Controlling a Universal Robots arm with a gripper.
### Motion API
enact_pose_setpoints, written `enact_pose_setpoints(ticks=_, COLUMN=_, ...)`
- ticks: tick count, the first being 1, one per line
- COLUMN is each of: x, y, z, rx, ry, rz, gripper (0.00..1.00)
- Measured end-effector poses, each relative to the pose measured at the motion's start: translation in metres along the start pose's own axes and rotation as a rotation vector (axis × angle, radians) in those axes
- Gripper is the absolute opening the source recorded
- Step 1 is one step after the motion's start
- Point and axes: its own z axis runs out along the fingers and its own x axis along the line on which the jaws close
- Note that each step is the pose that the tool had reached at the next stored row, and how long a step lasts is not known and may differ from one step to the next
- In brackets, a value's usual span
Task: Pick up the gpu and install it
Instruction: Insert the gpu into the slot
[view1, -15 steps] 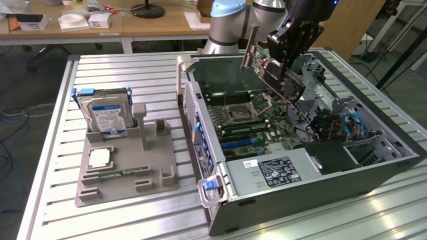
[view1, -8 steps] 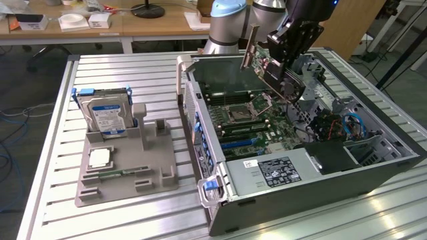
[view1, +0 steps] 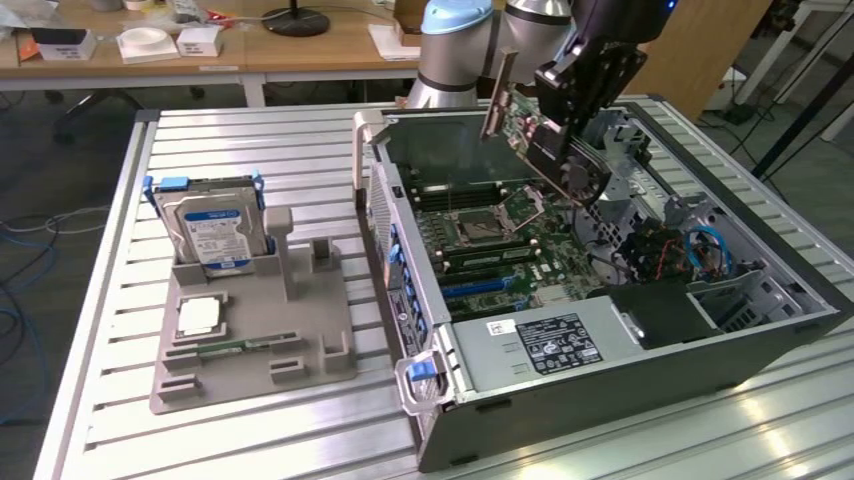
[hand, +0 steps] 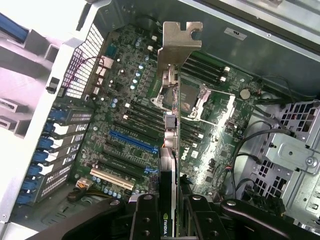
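Clamping the flat green-board gpu (view1: 534, 135) (hand: 170, 135) with its silver end bracket, the black gripper (view1: 577, 110) (hand: 170, 220) holds it tilted in the air over the green motherboard (view1: 494, 250) of the open grey computer case (view1: 641, 370). To the exterior view's left, well apart on the slatted metal table (view1: 240, 140), a grey parts tray (view1: 240, 370) carries an upright blue-labelled hard drive (view1: 214, 235).

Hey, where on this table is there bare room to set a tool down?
In the exterior view: bare table beyond the hard drive, and the near strip in front of the grey holder. Crowded: inside the computer case, where the pincer holds the gpu.
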Motion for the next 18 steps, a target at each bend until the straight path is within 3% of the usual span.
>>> enact_pose_setpoints(ticks=18, x=0.0, y=0.0, z=0.0, rx=-0.0012, ry=0.0049, rz=-0.11, gripper=0.26)
